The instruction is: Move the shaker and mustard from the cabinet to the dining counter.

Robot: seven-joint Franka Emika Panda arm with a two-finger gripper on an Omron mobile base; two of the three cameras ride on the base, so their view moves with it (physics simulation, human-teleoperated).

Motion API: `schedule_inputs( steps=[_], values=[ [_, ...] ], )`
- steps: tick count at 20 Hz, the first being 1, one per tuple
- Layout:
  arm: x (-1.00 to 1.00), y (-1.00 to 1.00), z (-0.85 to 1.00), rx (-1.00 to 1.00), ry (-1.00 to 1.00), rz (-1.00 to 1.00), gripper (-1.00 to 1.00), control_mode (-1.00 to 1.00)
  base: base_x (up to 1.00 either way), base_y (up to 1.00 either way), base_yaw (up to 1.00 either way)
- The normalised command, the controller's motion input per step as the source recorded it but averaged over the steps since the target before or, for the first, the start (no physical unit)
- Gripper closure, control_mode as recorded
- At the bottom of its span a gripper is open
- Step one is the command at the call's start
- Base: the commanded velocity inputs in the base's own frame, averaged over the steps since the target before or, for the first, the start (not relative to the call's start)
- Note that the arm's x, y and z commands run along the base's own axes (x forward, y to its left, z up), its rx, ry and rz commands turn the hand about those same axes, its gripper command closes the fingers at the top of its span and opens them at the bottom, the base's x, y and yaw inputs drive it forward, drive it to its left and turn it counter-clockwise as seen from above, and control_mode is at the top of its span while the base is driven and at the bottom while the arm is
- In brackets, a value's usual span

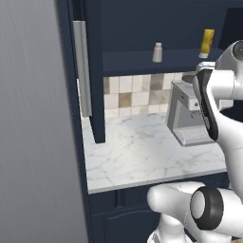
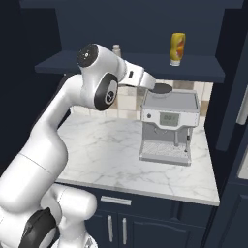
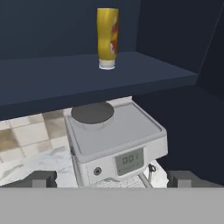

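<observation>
The white arm (image 2: pixel 58 121) bends at its elbow and reaches forward, end effector (image 3: pixel 112 178) fingers spread wide.

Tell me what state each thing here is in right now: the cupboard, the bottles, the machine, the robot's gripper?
cabinet: door open, shelf exposed.
shaker: upright on the cabinet shelf, untouched.
mustard: standing cap-down on the same shelf, apart from the shaker.
coffee machine: on the marble worktop under the shelf, display lit.
gripper: open, holding nothing, at about shelf level, facing the mustard.
</observation>
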Motion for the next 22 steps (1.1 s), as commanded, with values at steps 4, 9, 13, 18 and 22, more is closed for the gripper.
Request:
schedule_inputs(
  steps=[4,9,13,18,22],
  values=[
    [0.26,0.0,0.17,0.0,0.0,0.0,-1.0,-1.0,0.0,0.0,0.0],
    [0.33,-0.06,0.16,0.0,0.0,0.0,-1.0,-1.0,0.0,0.0,0.0],
    [0.35,-0.22,0.09,0.0,0.0,0.0,-1.0,-1.0,0.0,0.0,0.0],
    [0.37,-0.26,0.04,0.0,0.0,0.0,-1.0,-1.0,0.0,0.0,0.0],
    [0.36,-0.06,0.01,0.0,0.0,0.0,-1.0,-1.0,0.0,0.0,0.0]
  ],
)
